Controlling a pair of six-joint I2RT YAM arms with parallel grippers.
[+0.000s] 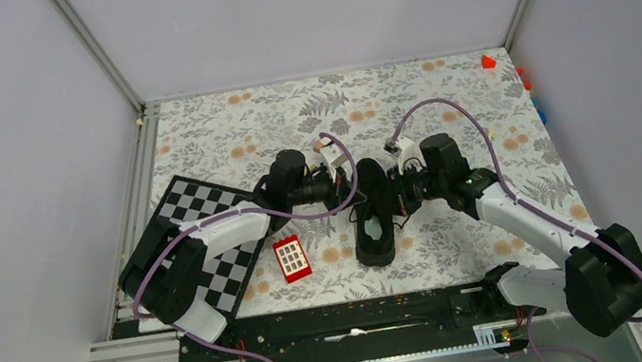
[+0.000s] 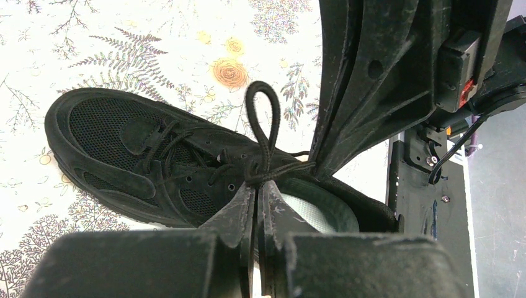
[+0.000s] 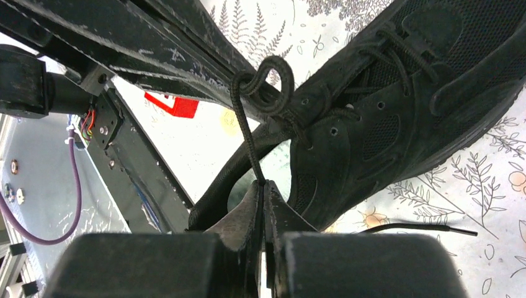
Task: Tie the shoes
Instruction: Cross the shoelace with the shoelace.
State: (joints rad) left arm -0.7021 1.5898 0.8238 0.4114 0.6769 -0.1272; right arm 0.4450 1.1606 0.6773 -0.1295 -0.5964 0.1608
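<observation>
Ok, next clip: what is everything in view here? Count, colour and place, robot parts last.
sneaker: one, black, mid-table, toe pointing away from the arm bases
lace: one loop, black, standing above the sneaker; a loose end lies on the cloth
checkerboard: one, black and white, left of the sneaker, partly under the left arm
tile: one, red with white squares, just left of the sneaker
blocks: at least three, red and blue, far right edge
cloth: one, pale floral, covering the table
left arm, right arm: two, black and white, purple cables, near edge
left claw: one, black, shut on the lace
right claw: one, black, shut on the lace
</observation>
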